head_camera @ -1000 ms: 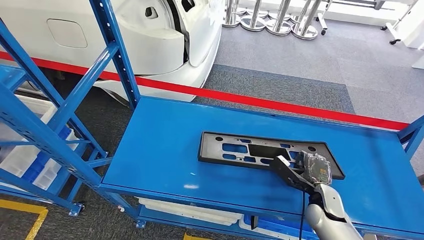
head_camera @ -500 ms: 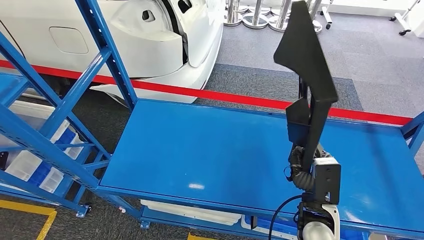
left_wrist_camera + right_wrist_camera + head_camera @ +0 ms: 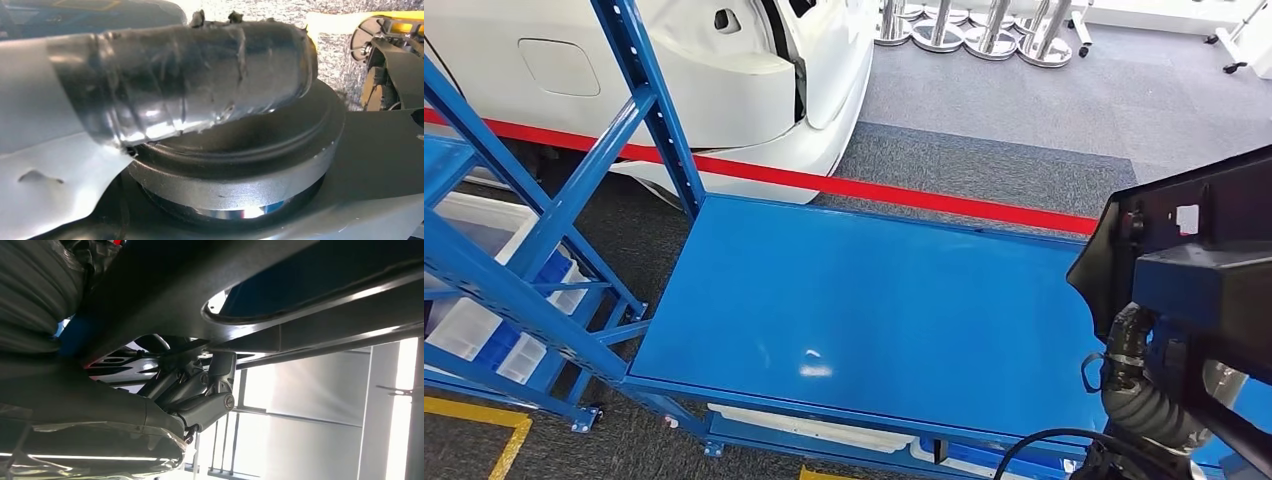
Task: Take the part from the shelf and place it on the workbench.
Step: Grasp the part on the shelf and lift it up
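Right hand (image 3: 200, 390) fingers closed on black part (image 3: 1194, 215); raised above shelf (image 3: 874, 300)

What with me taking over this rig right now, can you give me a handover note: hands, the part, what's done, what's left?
Right robot hand: grips the black part, held up clear of the blue shelf and close to the head camera.
Left robot hand: hangs by the robot's body; its fingers are hidden, so open or shut cannot be told.
Done: the part is off the shelf.
Left: carry it to the workbench, which these views don't reveal, and set it down.
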Robot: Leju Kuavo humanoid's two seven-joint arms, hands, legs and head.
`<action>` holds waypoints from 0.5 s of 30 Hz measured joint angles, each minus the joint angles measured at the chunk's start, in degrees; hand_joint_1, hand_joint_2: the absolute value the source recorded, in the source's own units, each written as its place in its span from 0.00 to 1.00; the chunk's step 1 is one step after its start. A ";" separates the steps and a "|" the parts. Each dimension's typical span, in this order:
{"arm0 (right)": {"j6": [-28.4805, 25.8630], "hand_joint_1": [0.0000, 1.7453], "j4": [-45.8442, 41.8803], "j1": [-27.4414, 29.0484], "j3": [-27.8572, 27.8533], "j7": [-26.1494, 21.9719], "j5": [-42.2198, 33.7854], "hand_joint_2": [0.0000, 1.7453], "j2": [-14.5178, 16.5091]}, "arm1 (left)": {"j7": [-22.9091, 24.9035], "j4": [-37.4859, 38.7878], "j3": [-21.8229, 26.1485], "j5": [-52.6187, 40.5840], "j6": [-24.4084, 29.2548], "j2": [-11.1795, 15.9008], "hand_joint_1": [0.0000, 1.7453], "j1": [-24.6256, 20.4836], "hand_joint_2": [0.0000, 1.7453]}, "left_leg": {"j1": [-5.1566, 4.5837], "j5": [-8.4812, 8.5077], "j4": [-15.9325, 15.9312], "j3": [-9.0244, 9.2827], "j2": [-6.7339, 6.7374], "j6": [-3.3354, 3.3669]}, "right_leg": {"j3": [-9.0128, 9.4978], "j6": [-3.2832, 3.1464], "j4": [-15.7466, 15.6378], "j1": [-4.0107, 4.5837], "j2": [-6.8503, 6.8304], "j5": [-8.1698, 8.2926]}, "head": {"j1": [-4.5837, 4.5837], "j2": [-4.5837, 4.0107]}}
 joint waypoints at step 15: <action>1.08 1.00 1.08 8.05 0.23 -9.16 -7.76 1.00 -0.55 | 0.45 -0.06 0.07 0.32 1.32 0.08 0.00 -0.35 0.00 | -0.39 -9.37 14.87 -5.13 -0.11 -2.52 | 5.91 -3.62 -18.69 0.63 -0.41 10.81 | -0.44 0.00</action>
